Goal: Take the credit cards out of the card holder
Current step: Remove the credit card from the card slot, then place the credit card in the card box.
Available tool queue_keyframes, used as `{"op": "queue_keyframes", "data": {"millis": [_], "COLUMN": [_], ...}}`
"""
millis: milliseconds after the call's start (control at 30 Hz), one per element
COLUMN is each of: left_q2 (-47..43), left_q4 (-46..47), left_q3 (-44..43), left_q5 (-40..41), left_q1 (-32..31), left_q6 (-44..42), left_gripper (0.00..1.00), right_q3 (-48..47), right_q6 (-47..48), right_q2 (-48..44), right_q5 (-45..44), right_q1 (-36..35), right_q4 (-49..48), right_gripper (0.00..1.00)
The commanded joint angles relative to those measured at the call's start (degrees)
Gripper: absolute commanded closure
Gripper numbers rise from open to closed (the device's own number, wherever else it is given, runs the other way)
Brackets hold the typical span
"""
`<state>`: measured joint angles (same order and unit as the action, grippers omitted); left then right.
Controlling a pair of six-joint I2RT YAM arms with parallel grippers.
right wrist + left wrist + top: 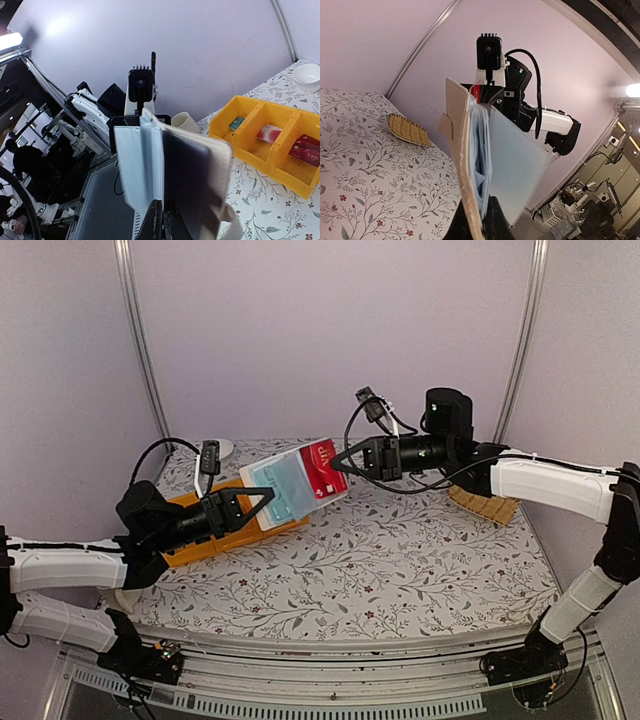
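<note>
Soft whitish-covered booklet card holder (285, 490), pale blue clear-plastic sleeves, open, aloft above tabletop (400, 560), pinched between left claw (266, 497) and right claw (339, 462). Red plastic credit card (318, 468) in right-end sleeve.

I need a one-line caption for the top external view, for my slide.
Left gripper holds the card holder above the table while right gripper pinches its red card.

**Camera set-up**

Top external: high behind the arm bases, facing 12 o'clock over the table (400, 570). Wrist views: very close, edge-on to the card holder (512, 160), facing each other from 9 and 3 o'clock. All three share it.
</note>
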<state>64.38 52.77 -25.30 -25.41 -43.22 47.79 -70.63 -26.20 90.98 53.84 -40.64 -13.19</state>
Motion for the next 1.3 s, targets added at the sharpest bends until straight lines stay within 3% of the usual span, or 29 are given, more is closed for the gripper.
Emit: {"op": "queue_keyframes", "data": {"millis": [0, 133, 200, 400, 600, 867, 1267], "left_q2": [-3.2, -5.5, -7.3, -14.9, -23.5, -33.6, -41.4], "left_q4": [-0.9, -5.5, -10.5, -30.4, -43.3, -53.3, -64.2], "left_q3": [-0.3, -0.5, -1.0, -2.8, -2.8, -3.1, -6.2], "left_q5": [1.6, 5.9, 10.7, 31.9, 47.0, 56.3, 60.8], "left_q1": [-0.2, 0.0, 0.1, 1.1, 3.2, 5.7, 6.7], "left_q6": [-2.6, -4.2, -4.9, -7.6, -7.3, -8.4, -10.3], "left_gripper": [1.0, 1.0, 1.0, 1.0, 1.0, 1.0, 1.0], "right_q3": [3.1, 7.0, 9.8, 15.1, 19.0, 8.3, -12.2], "right_q6": [-1.7, -6.1, -13.0, -28.8, -42.0, -48.9, -59.6], "right_q2": [-4.0, -6.1, -7.0, -9.4, -9.5, 2.6, 23.8], "right_q5": [-5.4, -10.0, -13.4, -34.2, -54.3, -63.2, -71.9], "right_q1": [3.2, 6.0, 7.3, 6.8, 1.3, -6.9, -15.4], "right_q4": [0.0, -4.9, -10.4, -16.7, -24.2, -25.4, -22.1], "right_gripper": [0.99, 0.99, 0.99, 0.99, 0.99, 0.98, 0.99]}}
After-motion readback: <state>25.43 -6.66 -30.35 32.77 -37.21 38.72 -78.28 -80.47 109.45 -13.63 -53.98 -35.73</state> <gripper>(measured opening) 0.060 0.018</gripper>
